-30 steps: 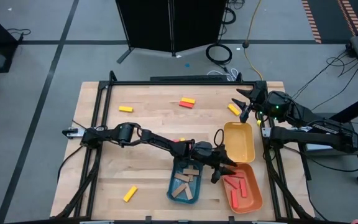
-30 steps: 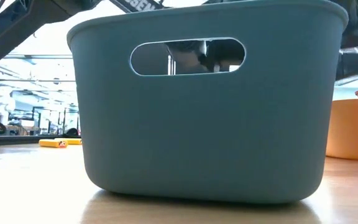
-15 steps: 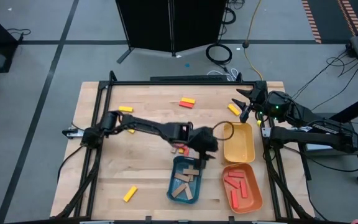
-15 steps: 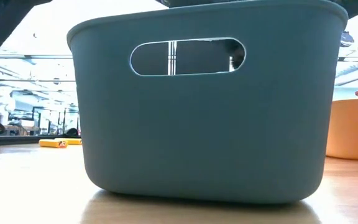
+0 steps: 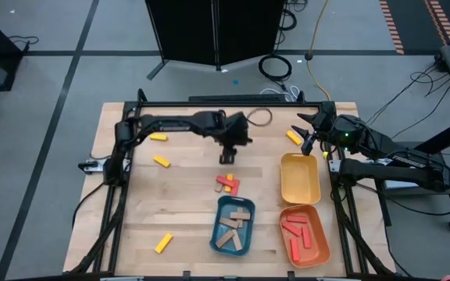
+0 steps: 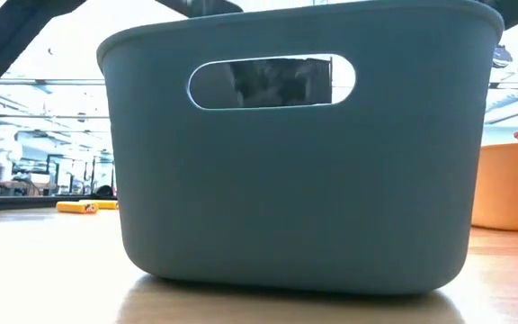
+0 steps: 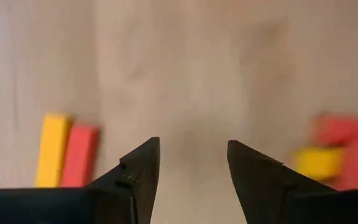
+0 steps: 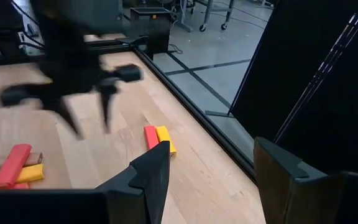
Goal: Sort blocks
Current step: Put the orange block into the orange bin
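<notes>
Overhead: the left gripper hangs over bare wood at the far middle of the table, fingers apart and empty. The right gripper waits at the far right corner, fingers likewise apart. Blocks lie scattered (a red-and-yellow cluster sits near the blue tray); others lie in the blue and orange trays.

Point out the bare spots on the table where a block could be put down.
Bare table lies between the yellow block on the left and the blue tray. Crowded: the red and yellow pile above that tray, and the right side with the yellow tray and orange tray.
</notes>
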`<action>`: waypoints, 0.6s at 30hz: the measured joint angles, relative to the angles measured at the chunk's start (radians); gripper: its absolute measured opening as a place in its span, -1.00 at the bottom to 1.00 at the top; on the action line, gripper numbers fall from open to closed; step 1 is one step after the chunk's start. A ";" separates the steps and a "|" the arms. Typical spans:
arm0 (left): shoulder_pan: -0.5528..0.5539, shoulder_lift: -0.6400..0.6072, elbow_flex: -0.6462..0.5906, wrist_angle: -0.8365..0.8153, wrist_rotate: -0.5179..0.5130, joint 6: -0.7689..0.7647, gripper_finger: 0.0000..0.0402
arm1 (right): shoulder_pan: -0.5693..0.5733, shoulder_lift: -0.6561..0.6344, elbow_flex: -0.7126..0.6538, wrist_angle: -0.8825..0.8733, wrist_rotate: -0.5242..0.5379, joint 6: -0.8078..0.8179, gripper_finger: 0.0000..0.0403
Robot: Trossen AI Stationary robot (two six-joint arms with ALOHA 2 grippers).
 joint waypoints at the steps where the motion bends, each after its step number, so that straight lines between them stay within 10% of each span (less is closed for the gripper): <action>1: 0.024 0.007 -0.029 0.024 -0.005 0.016 -0.08 | 0.000 0.002 0.000 -0.001 0.000 0.000 -0.22; 18: 0.187 0.054 -0.108 0.103 -0.036 0.146 -0.08 | 0.000 0.066 0.000 0.008 0.000 -0.005 -0.22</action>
